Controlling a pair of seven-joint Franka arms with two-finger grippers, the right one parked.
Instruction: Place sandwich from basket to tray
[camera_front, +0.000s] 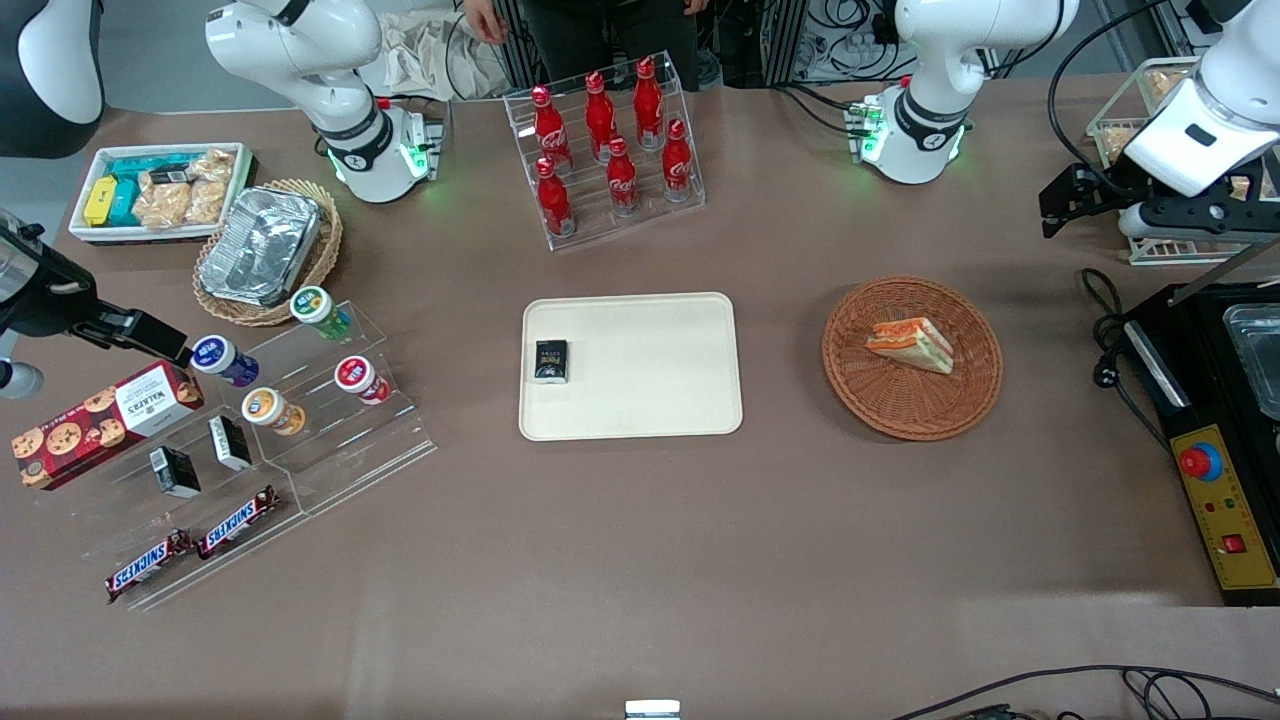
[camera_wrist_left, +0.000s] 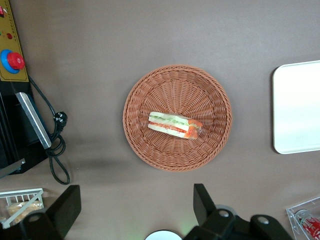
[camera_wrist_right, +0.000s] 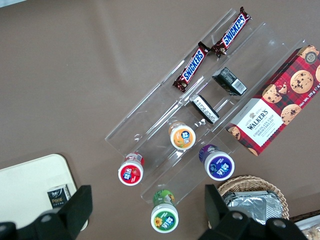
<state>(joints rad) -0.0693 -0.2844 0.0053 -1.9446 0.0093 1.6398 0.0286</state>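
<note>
The sandwich (camera_front: 910, 343), a pale wedge with orange-red and green filling, lies in the round reddish-brown wicker basket (camera_front: 880, 410). Both show in the left wrist view: the sandwich (camera_wrist_left: 175, 125) and the basket (camera_wrist_left: 150, 90). The cream tray (camera_front: 650, 370) lies beside the basket toward the parked arm's end, with a small black box (camera_front: 550, 361) on it; the tray's edge shows in the left wrist view (camera_wrist_left: 297, 107). My left gripper (camera_front: 1062, 200) hangs high above the table, farther from the front camera than the basket and toward the working arm's end. It (camera_wrist_left: 134, 207) is open wide and empty.
A black control box with a red button (camera_front: 1215, 500) and a coiled cable (camera_front: 1105, 340) lie beside the basket at the working arm's end. A rack of red cola bottles (camera_front: 610, 140) stands farther back than the tray. Acrylic shelves with snacks (camera_front: 300, 400) lie toward the parked arm's end.
</note>
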